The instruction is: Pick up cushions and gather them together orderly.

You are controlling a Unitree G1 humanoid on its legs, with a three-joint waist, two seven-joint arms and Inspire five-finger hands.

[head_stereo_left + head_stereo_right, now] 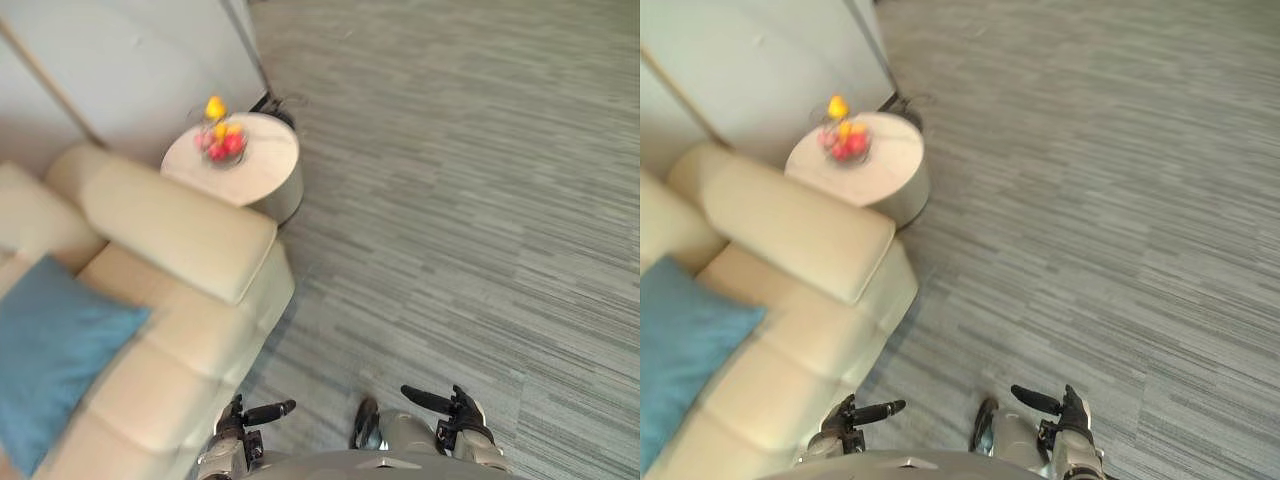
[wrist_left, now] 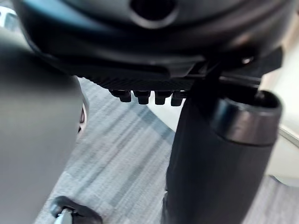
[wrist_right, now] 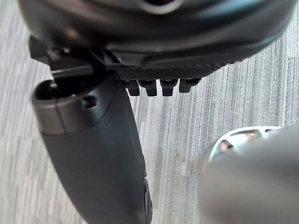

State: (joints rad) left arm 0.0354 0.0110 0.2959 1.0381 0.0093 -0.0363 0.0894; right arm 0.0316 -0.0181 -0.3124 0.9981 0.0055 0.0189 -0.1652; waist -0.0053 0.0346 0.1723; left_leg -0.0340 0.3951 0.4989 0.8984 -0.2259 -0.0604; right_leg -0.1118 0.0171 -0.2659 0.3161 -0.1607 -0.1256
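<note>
A blue cushion (image 1: pixel 50 350) lies on the seat of a cream sofa (image 1: pixel 185 345) at the left. My left hand (image 1: pixel 240 425) hangs low beside the sofa's front corner, apart from the cushion, its thumb (image 2: pixel 219 154) standing out and its fingers (image 2: pixel 145 96) straight, holding nothing. My right hand (image 1: pixel 462 415) hangs over the carpet at the lower right, also open and empty, with its thumb (image 3: pixel 93 154) above the grey floor.
The sofa's thick armrest (image 1: pixel 180 225) lies between the cushion and a round white side table (image 1: pixel 270 165) that carries a fruit bowl (image 1: pixel 222 140). A pale wall (image 1: pixel 130 60) stands behind. Grey striped carpet (image 1: pixel 460 200) spreads to the right.
</note>
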